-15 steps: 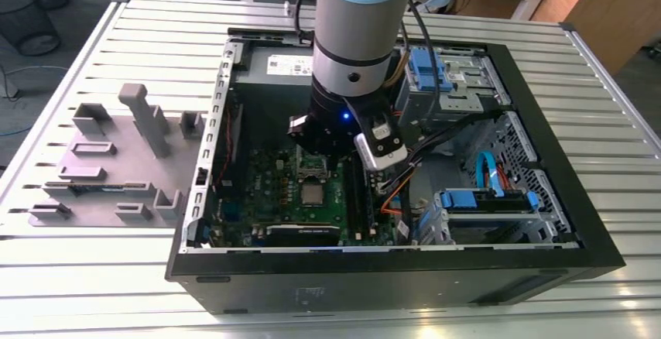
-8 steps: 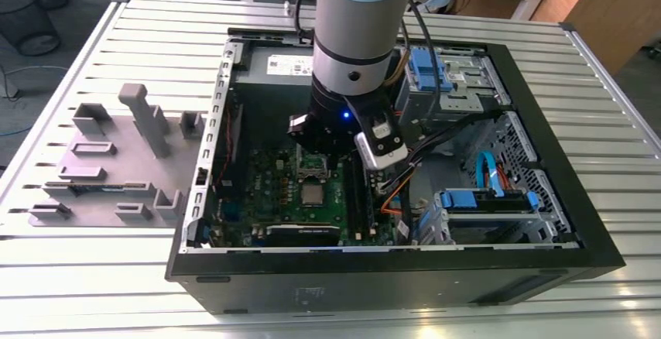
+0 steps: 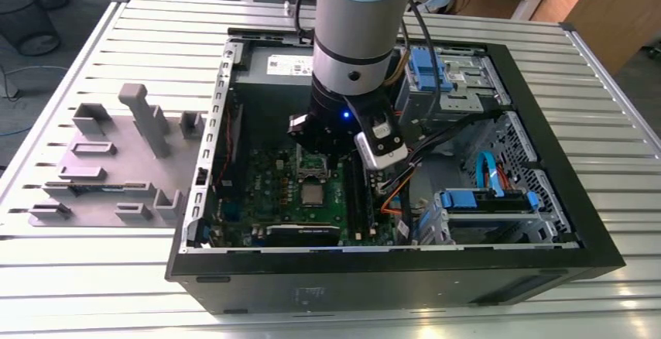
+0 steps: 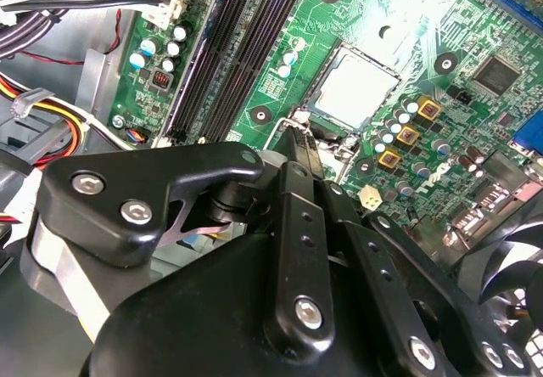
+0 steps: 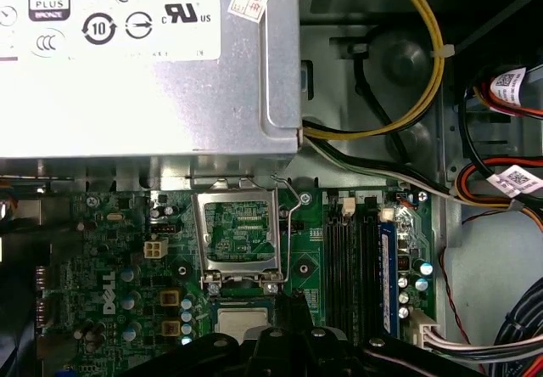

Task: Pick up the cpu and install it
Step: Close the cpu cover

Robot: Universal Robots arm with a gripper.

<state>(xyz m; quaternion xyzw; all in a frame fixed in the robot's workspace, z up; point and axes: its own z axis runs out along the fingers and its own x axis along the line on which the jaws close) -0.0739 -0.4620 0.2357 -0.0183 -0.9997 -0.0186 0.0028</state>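
The cpu (image 4: 357, 89), a pale silver square chip, lies flat in the motherboard socket; I also see the cpu (image 5: 241, 318) in the first wrist view and the cpu (image 3: 313, 193) in the exterior view. The socket's metal load frame (image 5: 238, 234) stands flipped up and open, and its wire lever (image 5: 292, 224) is raised beside it. My gripper (image 4: 299, 142) hangs just above the socket's edge next to the lever, its black fingers closed together to one tip. The gripper (image 5: 295, 307) sits right beside the chip, not on it.
The open PC case (image 3: 392, 265) lies on a slatted metal table. A power supply (image 5: 144, 54) borders the socket on one side, RAM slots (image 5: 348, 258) on another. Cable bundles (image 5: 428, 71) and blue drive cages (image 3: 485, 200) fill the exterior view's right. Grey holder blocks (image 3: 114, 161) stand outside, left.
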